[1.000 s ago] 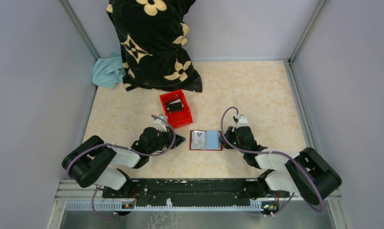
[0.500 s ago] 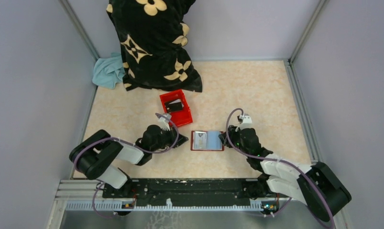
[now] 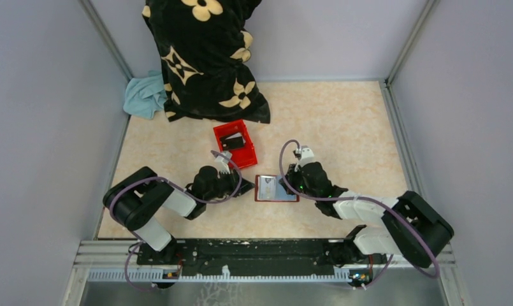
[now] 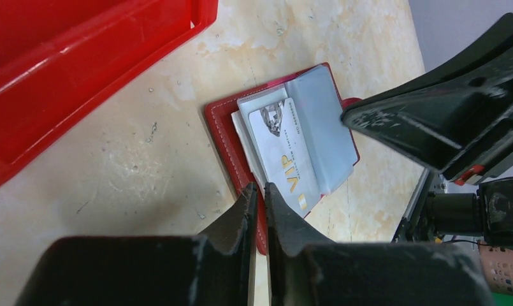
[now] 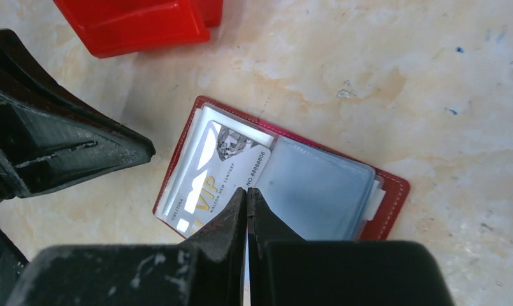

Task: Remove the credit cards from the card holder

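Card holder [image 5: 320, 191] open, right pincer [image 5: 247, 190] clenched over card [image 5: 225, 172], left pincer [image 4: 260, 186] near-clenched at edge

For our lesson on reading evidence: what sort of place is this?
Probably a robot test cell: two arms bolted to a rail, plain grey walls boxing in the table, a card holder laid out as a prop.

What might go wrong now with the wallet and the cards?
The right end effector is shut over the VIP card; it may slip off that thin, flat card. The left end effector is only at the edge of the card holder, not holding it, so it might drag along.
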`<state>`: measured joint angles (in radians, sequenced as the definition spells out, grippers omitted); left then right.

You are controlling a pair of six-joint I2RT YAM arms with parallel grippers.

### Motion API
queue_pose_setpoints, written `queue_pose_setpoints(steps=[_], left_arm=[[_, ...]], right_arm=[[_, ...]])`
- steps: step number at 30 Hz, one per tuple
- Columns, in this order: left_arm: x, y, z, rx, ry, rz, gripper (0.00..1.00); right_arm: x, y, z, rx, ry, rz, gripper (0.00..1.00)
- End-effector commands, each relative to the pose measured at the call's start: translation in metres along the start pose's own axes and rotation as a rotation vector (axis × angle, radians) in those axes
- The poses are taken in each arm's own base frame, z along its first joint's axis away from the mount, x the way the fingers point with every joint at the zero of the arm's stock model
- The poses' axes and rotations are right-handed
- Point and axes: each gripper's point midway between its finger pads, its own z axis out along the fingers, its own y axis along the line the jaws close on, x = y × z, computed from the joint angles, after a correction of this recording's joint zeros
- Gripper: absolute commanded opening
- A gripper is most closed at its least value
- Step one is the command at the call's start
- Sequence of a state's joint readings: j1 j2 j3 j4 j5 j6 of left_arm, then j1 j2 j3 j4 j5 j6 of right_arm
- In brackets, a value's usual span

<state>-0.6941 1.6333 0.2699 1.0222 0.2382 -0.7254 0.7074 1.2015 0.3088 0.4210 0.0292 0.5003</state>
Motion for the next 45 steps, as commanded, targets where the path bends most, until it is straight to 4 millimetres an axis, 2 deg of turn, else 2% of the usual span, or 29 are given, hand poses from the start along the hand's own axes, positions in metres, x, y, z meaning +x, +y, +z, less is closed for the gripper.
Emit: queue_pose_setpoints(steps=[1, 6, 14, 16, 23, 39, 45], left_arm=[[-0.013, -0.017, 0.003, 0.056, -0.032, 0.019, 0.14], [-0.011, -0.018, 0.005, 0.056, -0.021, 0.019, 0.15], [-0.007, -0.021, 0.013, 0.080, 0.000, 0.004, 0.45], [-0.006, -0.021, 0.015, 0.082, 0.004, 0.002, 0.47], [-0.001, -0.013, 0.015, 0.059, 0.011, -0.003, 0.48], [0.006, -0.012, 0.014, 0.078, 0.017, -0.029, 0.47], [0.007, -0.013, 0.014, 0.084, 0.018, -0.034, 0.39]], right_arm=[[-0.010, 0.024, 0.018, -0.081, 0.004, -0.021, 0.00], [0.007, 0.019, 0.025, -0.069, 0.071, -0.024, 0.00], [0.034, 0.000, 0.028, 0.012, 0.161, -0.008, 0.00], [0.039, -0.002, 0.027, 0.018, 0.181, -0.004, 0.00], [0.052, 0.003, 0.030, -0.024, 0.222, 0.020, 0.00], [0.059, 0.017, 0.037, -0.108, 0.252, 0.033, 0.00], [0.059, 0.022, 0.038, -0.134, 0.256, 0.036, 0.00]])
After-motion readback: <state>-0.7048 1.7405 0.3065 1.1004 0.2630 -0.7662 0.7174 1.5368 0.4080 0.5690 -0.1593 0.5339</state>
